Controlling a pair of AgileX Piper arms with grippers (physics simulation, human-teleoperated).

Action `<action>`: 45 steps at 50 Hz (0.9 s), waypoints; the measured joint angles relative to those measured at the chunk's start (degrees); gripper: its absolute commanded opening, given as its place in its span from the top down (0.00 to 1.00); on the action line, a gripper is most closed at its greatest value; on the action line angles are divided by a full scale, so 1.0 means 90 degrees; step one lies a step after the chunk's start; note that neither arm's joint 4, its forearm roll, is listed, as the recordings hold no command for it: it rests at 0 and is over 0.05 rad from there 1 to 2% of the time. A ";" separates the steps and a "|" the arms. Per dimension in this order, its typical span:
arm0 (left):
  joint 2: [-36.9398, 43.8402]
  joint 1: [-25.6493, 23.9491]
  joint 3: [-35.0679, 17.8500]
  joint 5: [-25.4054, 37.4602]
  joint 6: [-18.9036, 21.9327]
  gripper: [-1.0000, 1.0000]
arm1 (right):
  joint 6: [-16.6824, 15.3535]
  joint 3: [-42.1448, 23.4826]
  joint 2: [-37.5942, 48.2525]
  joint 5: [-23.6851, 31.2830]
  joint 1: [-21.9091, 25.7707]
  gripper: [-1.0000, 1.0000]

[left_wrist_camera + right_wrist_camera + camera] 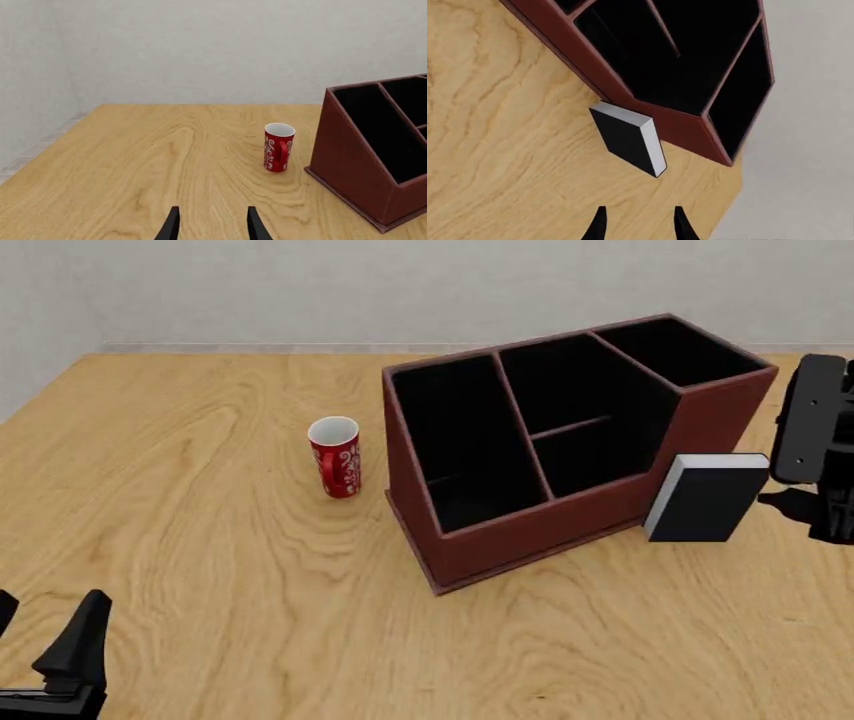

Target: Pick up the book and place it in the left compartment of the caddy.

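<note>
The black book [705,498] with its white page edge stands upright on the table, against the caddy's [534,540] front right corner. The caddy's left compartment [461,440] is a long black slot at the tall end, with nothing in it. My right gripper [790,505] hovers just right of the book, open and apart from it. In the right wrist view the book [627,142] lies ahead of the open right gripper [639,225], with the caddy [684,125] behind it. My left gripper [40,625] is open and far from both. The left wrist view shows the left gripper [212,227], the caddy [347,160] and its left compartment [380,130].
A small red patterned cup [336,457] stands left of the caddy, also shown in the left wrist view as the cup [278,147]. The wooden table [200,540] ends at a pale wall behind the caddy. The table's right edge runs near the right arm.
</note>
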 measured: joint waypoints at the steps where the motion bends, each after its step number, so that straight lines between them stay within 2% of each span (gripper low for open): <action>1: 0.0000 0.0000 0.0000 0.0000 0.0000 0.00 | -0.0021 -0.0010 0.0041 -0.0021 -0.0019 0.00; 21: 0.0000 0.0000 0.0000 0.0000 0.0000 0.00 | -0.0298 -0.0260 0.0745 -0.0395 -0.0284 0.00; 45: 0.0000 0.0000 0.0000 0.0000 0.0000 0.00 | -0.0338 -0.0503 0.1469 -0.0806 -0.0248 0.00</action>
